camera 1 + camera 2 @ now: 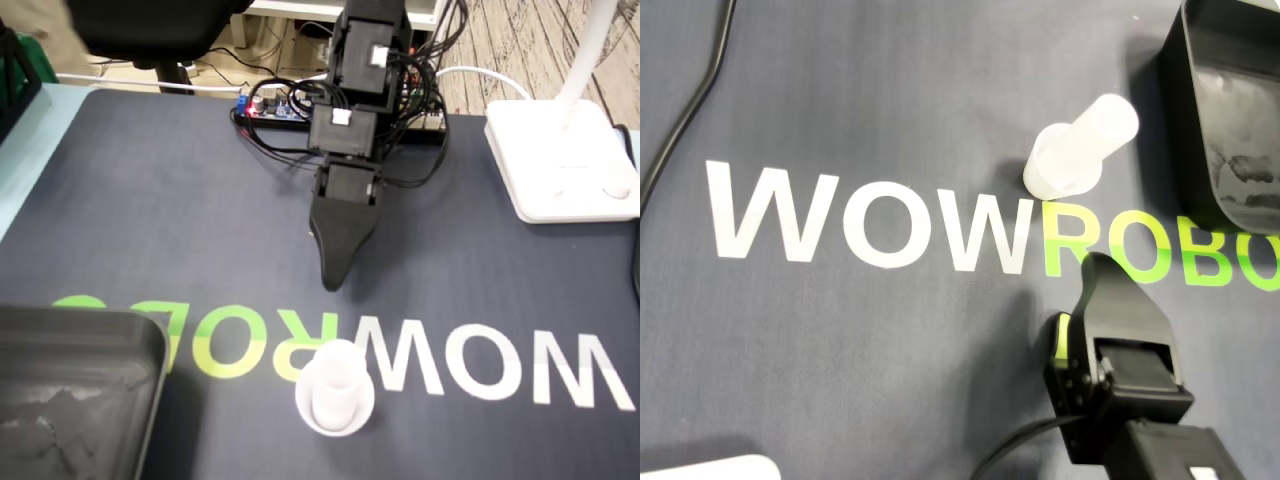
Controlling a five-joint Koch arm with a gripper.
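Observation:
A white translucent plastic cup (pixel 335 398) stands upright on the dark mat, on the "WOWROBO" lettering; the overhead view shows the cup (pixel 1080 150) just above the letters. My black gripper (pixel 332 282) points down toward the mat, a short way behind the cup in the fixed view and apart from it. In the overhead view the gripper (pixel 1096 266) sits below and slightly right of the cup. Its jaws taper to a single closed tip with nothing between them.
A black tray (pixel 150 345) lies at the mat's near left corner in the fixed view, and the tray (pixel 1185 110) is right of the cup in the overhead view. A white lamp base (pixel 560 160) stands at the right. Cables and a circuit board (pixel 270 105) crowd the arm's base.

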